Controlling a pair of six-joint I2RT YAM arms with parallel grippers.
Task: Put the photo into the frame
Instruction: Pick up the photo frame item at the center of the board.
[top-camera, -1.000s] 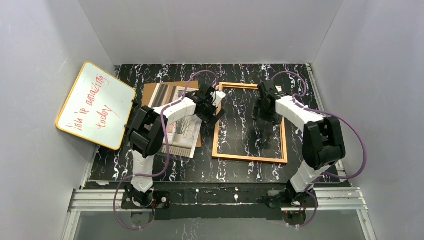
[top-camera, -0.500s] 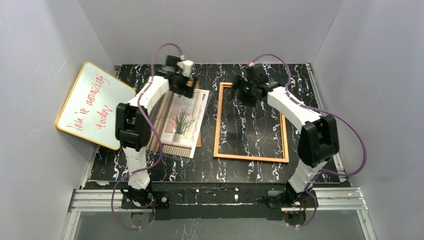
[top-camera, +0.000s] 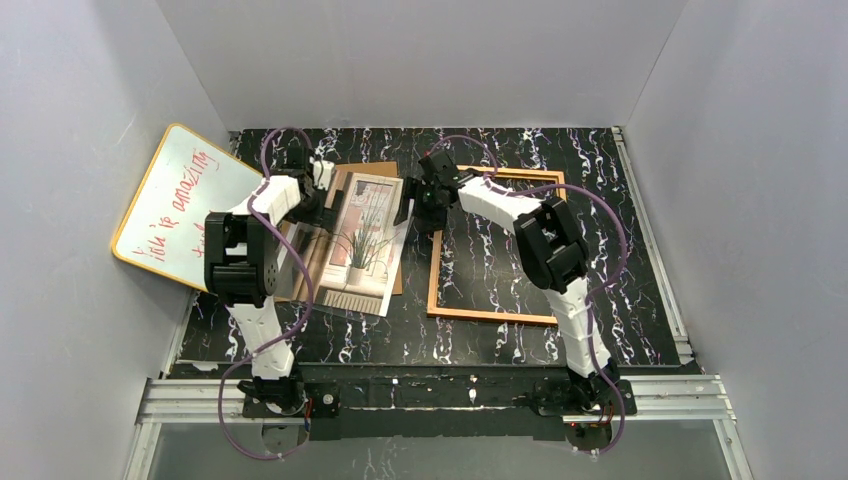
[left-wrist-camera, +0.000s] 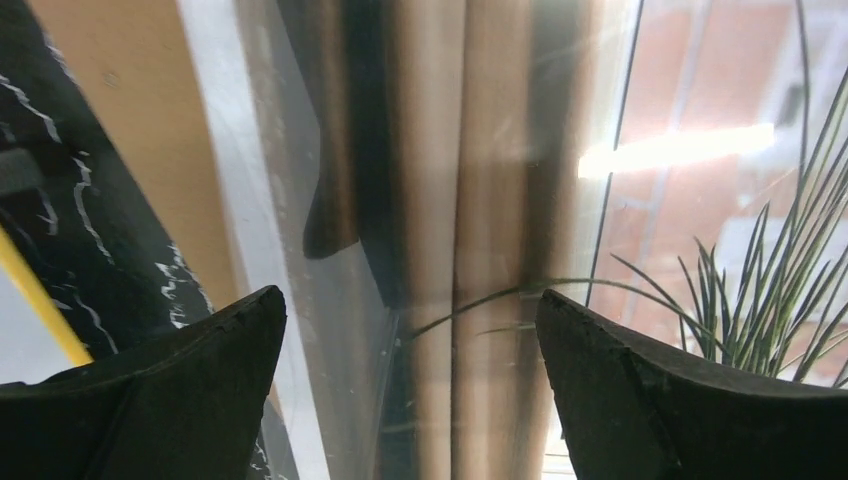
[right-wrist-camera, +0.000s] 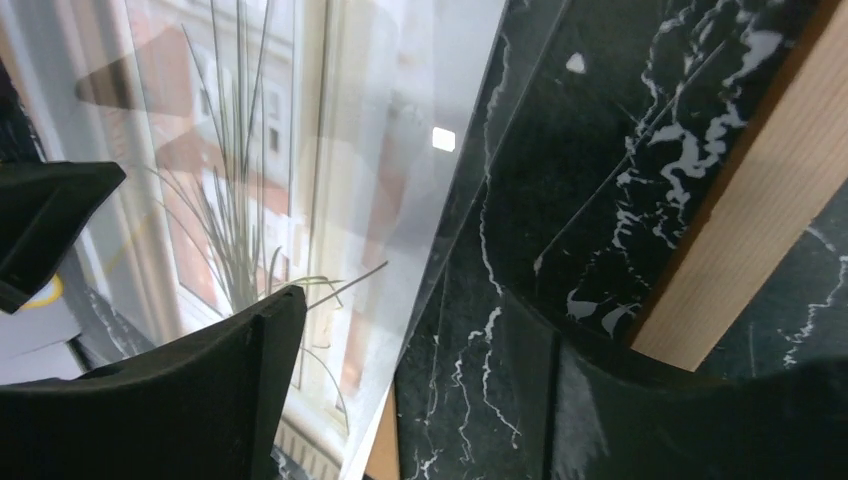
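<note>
As left gripper (left-wrist-camera: 410, 305) spans photo (top-camera: 365, 238) edge, frame (top-camera: 500, 318) apart.

The left gripper (left-wrist-camera: 408, 298) has swung back from the frame's (top-camera: 500, 316) far left corner, past the far end of the photo (top-camera: 365, 235). It now hangs wide open with the print's left margin below and between its fingers. The right gripper (right-wrist-camera: 400, 300) has left the frame's inside and crossed its left rail. The clear sheet's (right-wrist-camera: 400, 150) edge now runs between its parted jaws, the rail just outside one finger. Its elbow has swung in over the frame.
</note>
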